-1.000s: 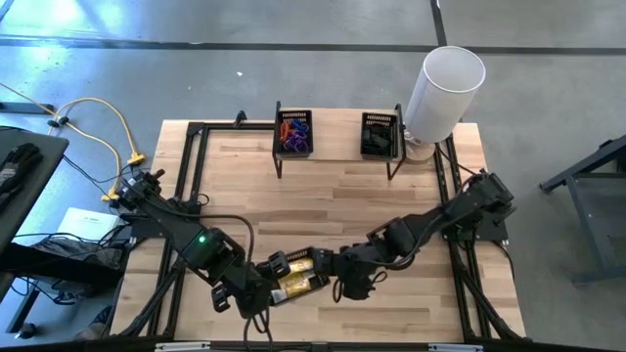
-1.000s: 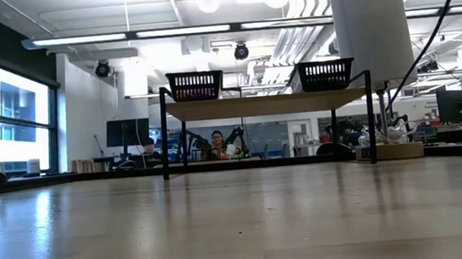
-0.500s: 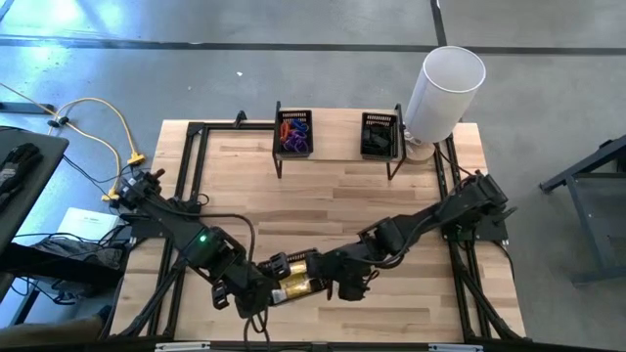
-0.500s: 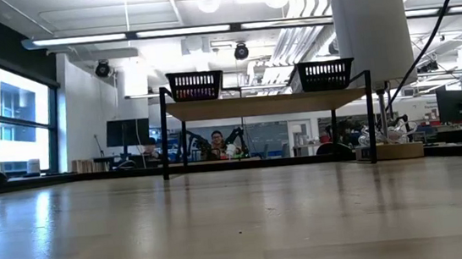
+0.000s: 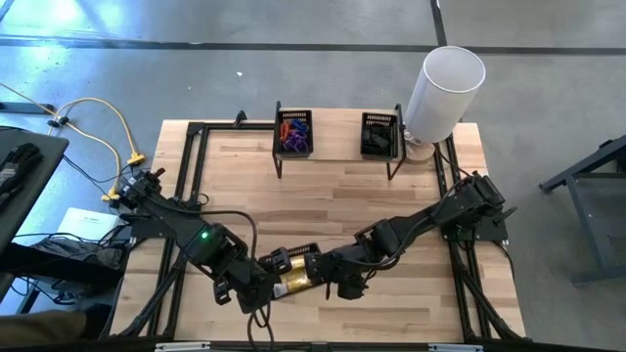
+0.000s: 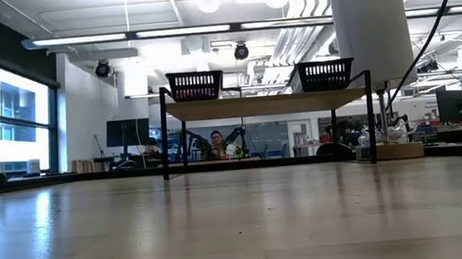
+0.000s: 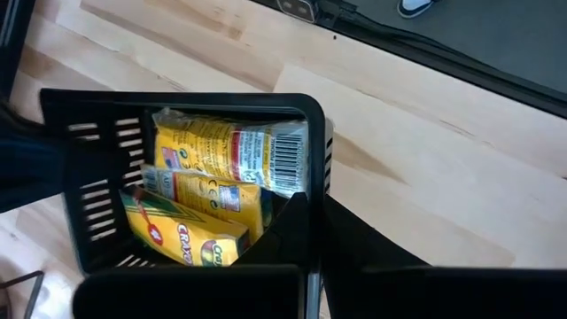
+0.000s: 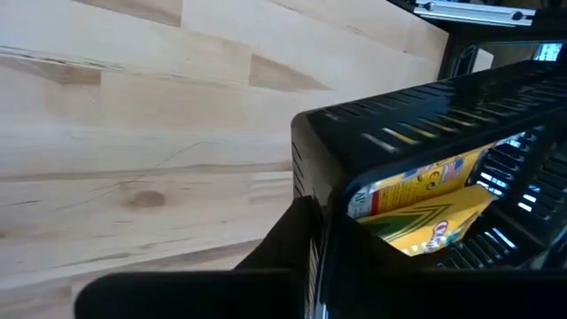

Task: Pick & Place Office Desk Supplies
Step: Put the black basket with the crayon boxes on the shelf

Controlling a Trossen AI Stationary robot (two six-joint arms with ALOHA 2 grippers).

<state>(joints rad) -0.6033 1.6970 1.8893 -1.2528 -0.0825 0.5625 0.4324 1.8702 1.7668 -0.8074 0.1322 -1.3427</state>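
Crayon packets in tray, lengthwise

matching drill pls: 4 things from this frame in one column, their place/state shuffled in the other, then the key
Things
1. yellow crayon boxes
2. white cylinder
3. coloured loops
4. right pincer

Places/states
A. in the left tray on the raised shelf
B. shut on the rim of the black tray
C. inside the black tray held between both arms
D. far right corner of the table

Pairs: 1-C, 2-D, 3-A, 4-B
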